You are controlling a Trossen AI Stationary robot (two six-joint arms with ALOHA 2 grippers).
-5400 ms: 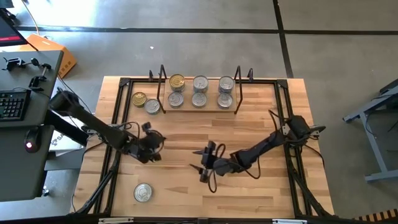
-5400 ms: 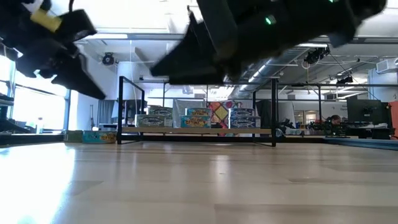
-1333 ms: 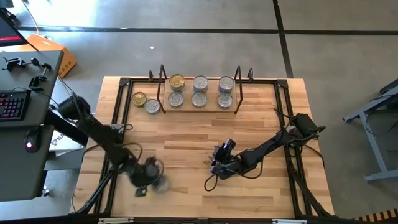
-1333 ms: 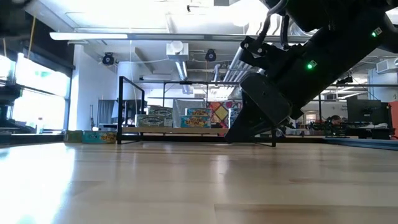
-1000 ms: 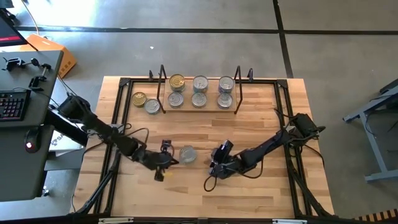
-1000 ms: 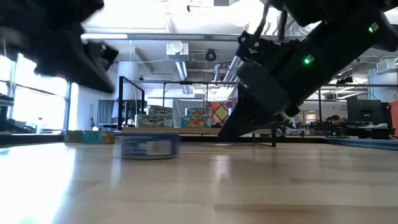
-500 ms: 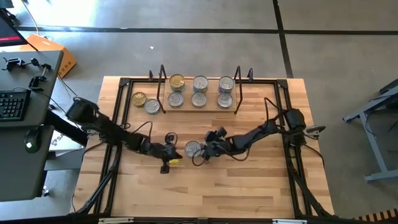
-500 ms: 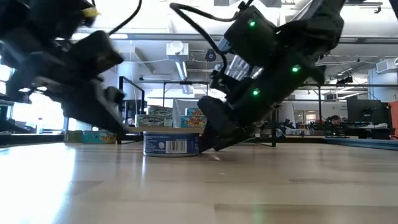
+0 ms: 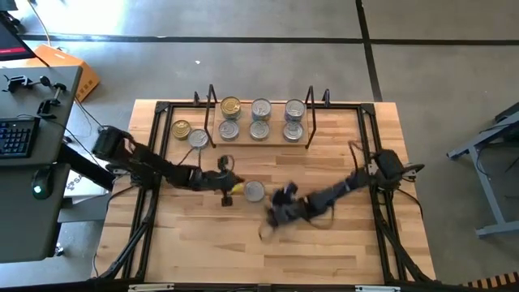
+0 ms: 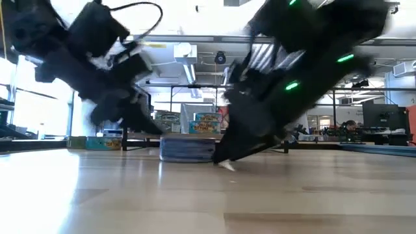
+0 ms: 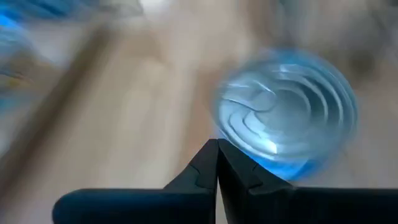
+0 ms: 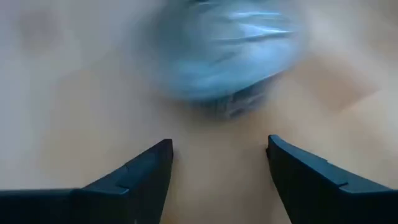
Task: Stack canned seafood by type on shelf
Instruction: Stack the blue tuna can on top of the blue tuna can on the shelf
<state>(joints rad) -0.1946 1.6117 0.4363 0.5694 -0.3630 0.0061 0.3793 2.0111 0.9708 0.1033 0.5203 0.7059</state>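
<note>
In the lower middle of the high view the right gripper [image 9: 282,212] hangs over bare board, its two fingers [image 12: 142,177] part open with nothing between them. Straight ahead of it, up and to the left in that view, lies the loose tin [image 9: 254,191], flat on the tabletop [image 9: 340,243] with its silver lid up. The right wrist view shows this tin [image 12: 227,46] a short way beyond the fingertips and roughly centred on the gap, not yet inside it. The tin is round and squat, so it has no long axis to line up with; only its width across matters, and the spread looks too narrow, as far as I can judge.

The left gripper [image 9: 226,186] sits just left of the tin in the high view, the nearer of the two. Its fingers are pressed together into one point, holding nothing. In the left wrist view that point lies at the near rim of the tin [image 11: 285,112], touching or almost so; I cannot tell which.

Farther up the high view stands the shelf [image 9: 259,138] with six tins in two rows, one gold-lidded [image 9: 231,106] at its upper left. Two more tins [image 9: 199,138] stand outside its left upright.
</note>
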